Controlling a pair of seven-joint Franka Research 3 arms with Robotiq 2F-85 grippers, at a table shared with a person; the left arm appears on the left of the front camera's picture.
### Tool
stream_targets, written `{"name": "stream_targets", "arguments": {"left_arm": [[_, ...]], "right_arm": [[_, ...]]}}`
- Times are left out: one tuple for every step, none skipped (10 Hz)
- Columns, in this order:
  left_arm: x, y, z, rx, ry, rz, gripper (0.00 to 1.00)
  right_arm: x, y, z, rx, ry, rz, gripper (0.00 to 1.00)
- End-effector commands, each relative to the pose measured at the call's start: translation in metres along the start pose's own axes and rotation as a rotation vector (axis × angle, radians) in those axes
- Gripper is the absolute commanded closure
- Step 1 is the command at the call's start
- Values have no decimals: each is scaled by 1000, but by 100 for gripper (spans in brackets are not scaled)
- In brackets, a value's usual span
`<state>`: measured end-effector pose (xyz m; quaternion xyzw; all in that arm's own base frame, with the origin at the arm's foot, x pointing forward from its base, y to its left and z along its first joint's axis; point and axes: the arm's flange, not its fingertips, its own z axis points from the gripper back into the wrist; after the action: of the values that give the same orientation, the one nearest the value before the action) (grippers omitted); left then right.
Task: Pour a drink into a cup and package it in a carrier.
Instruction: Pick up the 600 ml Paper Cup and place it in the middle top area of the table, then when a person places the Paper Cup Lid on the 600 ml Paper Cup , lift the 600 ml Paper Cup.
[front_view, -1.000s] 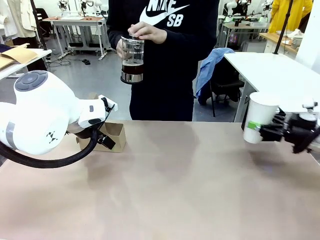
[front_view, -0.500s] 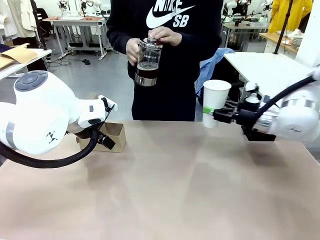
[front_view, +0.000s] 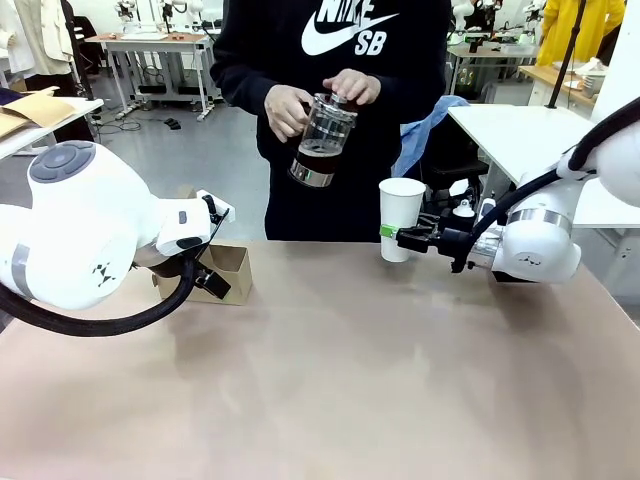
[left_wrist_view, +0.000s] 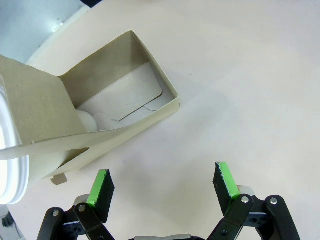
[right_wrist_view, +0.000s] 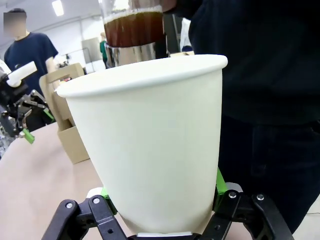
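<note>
Pincer on the right (front_view: 392, 232) clamps the cup (front_view: 402, 205) — left pincer (left_wrist_view: 162, 180) gapes wide beside the carrier (left_wrist_view: 112, 75).

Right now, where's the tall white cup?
Front view, right of middle: the right gripper holds the cup near the table's far edge, by the person's jug.

The front view looks from the robot's side across the table (front_view: 350, 380) at the person (front_view: 340, 110) standing at its far edge, from a middle distance. The left wrist view looks steeply down, close on the carrier (left_wrist_view: 45, 115) and the tabletop. The right wrist view looks level, very near the cup (right_wrist_view: 150, 150), toward the person. The front view shares carrier, cup and person with it.
</note>
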<state>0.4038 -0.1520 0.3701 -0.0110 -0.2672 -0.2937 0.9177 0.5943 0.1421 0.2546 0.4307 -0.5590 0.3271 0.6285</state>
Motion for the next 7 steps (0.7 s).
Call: {"name": "stream_targets", "arguments": {"left_arm": [[0, 0, 0, -2, -1, 0, 0], [0, 0, 0, -2, -1, 0, 0], [0, 0, 0, -2, -1, 0, 0], [0, 0, 0, -2, -1, 0, 0], [0, 0, 0, -2, -1, 0, 0], [0, 0, 0, -2, -1, 0, 0], [0, 0, 0, -2, -1, 0, 0]], "right_arm": [[6, -5, 0, -26, -43, -15, 20], [4, -7, 1, -26, -35, -20, 20], [0, -2, 1, -6, -8, -2, 20], [0, -2, 1, -6, -8, -2, 20], [0, -2, 1, -6, -8, -2, 20], [0, -2, 1, -6, -8, -2, 20], [0, -2, 1, -6, -8, -2, 20]]}}
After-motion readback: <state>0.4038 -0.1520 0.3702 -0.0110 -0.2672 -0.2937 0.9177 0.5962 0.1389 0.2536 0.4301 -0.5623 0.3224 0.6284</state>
